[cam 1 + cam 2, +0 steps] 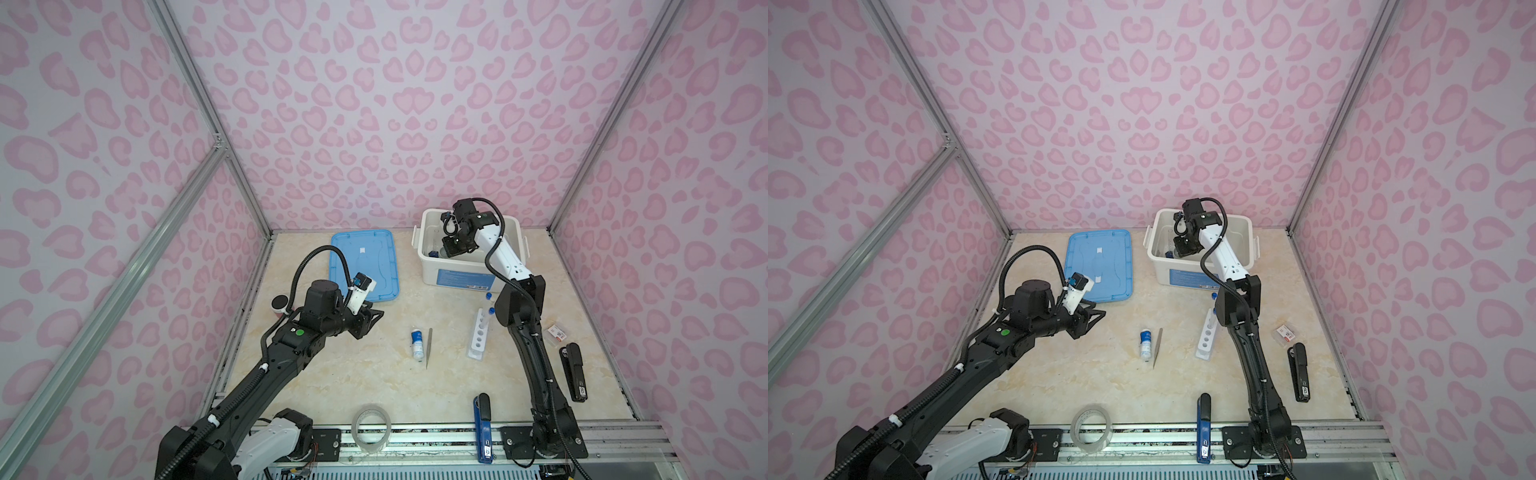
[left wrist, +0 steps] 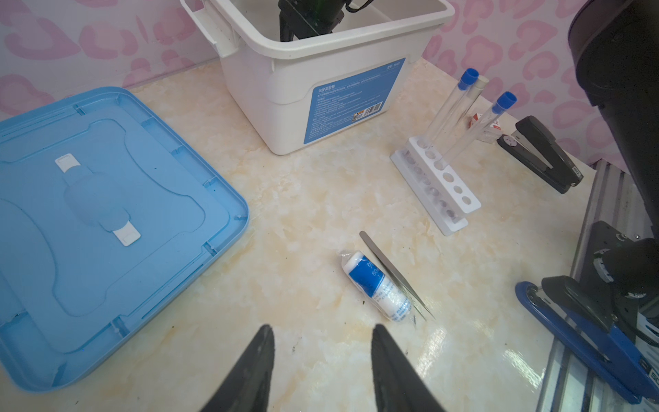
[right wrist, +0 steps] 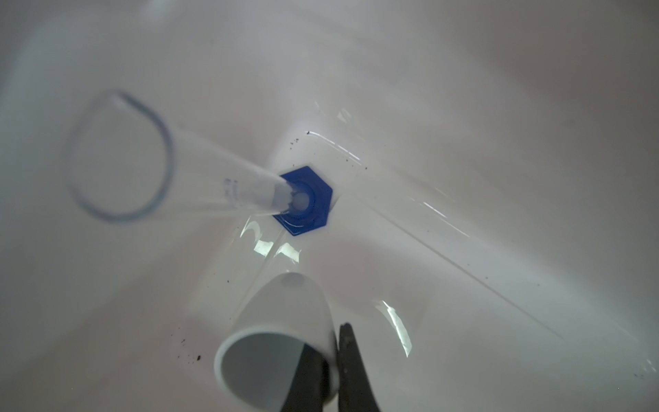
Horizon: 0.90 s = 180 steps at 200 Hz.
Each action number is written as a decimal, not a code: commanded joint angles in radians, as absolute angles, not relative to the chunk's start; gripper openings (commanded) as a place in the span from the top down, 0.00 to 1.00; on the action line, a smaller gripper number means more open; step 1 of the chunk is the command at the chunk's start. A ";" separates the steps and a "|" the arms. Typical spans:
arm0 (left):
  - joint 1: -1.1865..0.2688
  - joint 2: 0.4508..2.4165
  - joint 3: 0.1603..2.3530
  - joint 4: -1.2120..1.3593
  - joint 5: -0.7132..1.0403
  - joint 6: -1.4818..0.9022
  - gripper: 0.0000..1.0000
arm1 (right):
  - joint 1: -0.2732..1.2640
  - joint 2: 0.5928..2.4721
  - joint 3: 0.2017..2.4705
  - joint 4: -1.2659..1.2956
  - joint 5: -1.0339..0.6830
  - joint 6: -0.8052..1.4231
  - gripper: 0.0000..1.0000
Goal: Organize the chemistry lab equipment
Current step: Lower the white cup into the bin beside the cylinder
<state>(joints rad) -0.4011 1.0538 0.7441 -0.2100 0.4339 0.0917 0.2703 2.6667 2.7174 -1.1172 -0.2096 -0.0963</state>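
Right jaws grip the small white dish (image 3: 274, 314) by its rim inside the white bin (image 1: 428, 259) at the far edge of the counter (image 1: 353, 374), near the blue-based cylinder (image 3: 221, 185). Left jaws stand half open, empty.

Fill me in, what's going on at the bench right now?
The right gripper is down inside the white bin, shut on the rim of the small white dish; the blue-based cylinder stands in there beside it. The left gripper hovers open and empty over the table near the blue lid. Out on the table are the white bottle and tweezers, lying side by side, and the rack with three capped test tubes.
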 commanded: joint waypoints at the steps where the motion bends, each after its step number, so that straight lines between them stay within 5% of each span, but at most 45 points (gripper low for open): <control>1: -0.401 1.064 0.755 -0.183 0.445 0.107 0.53 | 0.272 2.686 2.722 -1.083 -0.217 -0.085 0.96; 180: -0.401 1.085 0.757 -0.181 0.451 0.106 0.53 | 0.271 2.751 2.721 -1.063 -0.221 -0.068 0.95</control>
<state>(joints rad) -0.4011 1.0828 0.7502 -0.2077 0.4408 0.0925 0.2699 2.7316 2.7174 -1.0744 -0.2203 -0.0715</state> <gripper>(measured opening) 0.469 0.059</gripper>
